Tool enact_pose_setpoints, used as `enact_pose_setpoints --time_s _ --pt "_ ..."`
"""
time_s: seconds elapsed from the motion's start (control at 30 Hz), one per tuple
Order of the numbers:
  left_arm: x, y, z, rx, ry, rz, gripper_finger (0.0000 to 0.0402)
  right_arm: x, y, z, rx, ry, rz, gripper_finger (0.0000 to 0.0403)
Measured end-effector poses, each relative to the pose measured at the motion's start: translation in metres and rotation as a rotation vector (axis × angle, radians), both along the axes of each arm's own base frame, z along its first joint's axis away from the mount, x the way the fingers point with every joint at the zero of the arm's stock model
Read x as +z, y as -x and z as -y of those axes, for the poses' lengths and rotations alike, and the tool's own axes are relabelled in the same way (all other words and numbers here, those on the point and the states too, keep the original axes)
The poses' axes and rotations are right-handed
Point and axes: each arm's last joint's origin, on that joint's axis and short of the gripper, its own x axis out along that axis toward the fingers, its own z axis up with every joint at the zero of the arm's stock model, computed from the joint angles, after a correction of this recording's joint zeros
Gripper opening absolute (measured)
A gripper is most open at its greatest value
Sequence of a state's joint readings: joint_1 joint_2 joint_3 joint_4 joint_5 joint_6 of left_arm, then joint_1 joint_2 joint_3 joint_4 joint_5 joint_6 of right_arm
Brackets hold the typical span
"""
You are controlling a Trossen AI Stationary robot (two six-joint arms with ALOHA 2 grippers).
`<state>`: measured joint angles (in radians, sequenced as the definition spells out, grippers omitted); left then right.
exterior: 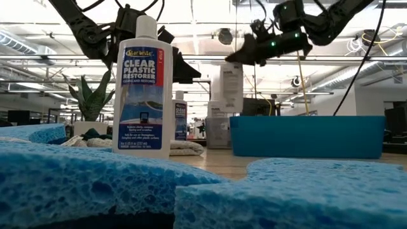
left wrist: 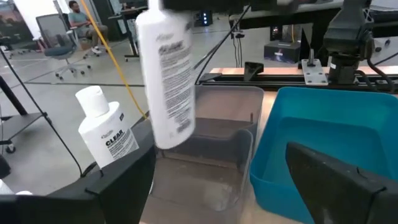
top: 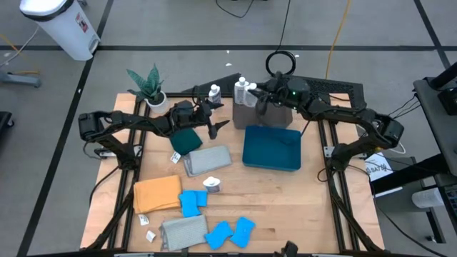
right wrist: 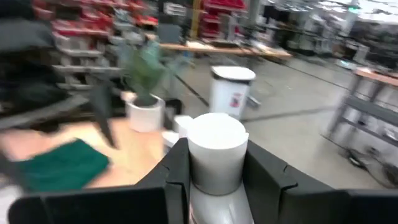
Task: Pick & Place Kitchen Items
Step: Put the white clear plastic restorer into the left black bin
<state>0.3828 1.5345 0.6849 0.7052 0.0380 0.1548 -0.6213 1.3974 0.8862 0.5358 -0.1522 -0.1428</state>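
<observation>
My right gripper [right wrist: 216,186] is shut on a white bottle [left wrist: 166,74], which hangs over the dark grey tray [left wrist: 214,158] at the table's far middle. My left gripper [top: 216,120] stands open with nothing between its fingers, just left of the tray and facing it. A second white bottle [left wrist: 106,134] stands beyond its fingers, left of the tray. A third bottle [exterior: 141,89] stands upright on the table among the blue sponges [top: 191,203]. A dark green cloth [top: 187,141], a grey cloth [top: 208,160] and an orange cloth [top: 157,193] lie flat on the table. My right gripper pinches the bottle just under its white cap [right wrist: 216,149], one finger on each side. The fingers [right wrist: 177,177] come level from the table's right side. The bottle hangs upright below them, its base clear above the tray.
The blue bin [top: 271,148] sits right of centre, just near of the tray. A potted plant [top: 148,89] stands at the far left corner. Another grey cloth [top: 183,232] and more sponges [top: 230,232] lie near the front edge. A person sits in the room beyond the table.
</observation>
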Motion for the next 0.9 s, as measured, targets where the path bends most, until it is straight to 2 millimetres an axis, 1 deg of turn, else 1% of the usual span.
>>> enact_pose_setpoints --time_s 0.13,0.33,0.57,0.77,0.9 --pt "0.000 0.000 0.000 -0.001 0.000 0.000 0.0363 -0.015 0.004 0.010 -0.058 -0.041 -0.028 0.0081" --pt "0.000 0.000 0.000 -0.001 0.008 0.003 0.0363 -0.032 -0.005 0.019 -0.183 -0.053 -0.047 0.0081" --pt "-0.001 0.000 0.000 -0.002 0.016 -0.001 0.0363 -0.034 -0.010 0.016 -0.331 -0.061 -0.017 0.0081" --pt "-0.001 0.000 0.001 -0.005 0.010 -0.004 0.0363 -0.034 -0.012 0.013 -0.376 -0.085 0.005 0.0081" --pt "-0.001 0.000 0.001 -0.002 0.032 0.003 0.0363 -0.034 -0.012 0.013 -0.376 -0.142 0.048 0.0081"
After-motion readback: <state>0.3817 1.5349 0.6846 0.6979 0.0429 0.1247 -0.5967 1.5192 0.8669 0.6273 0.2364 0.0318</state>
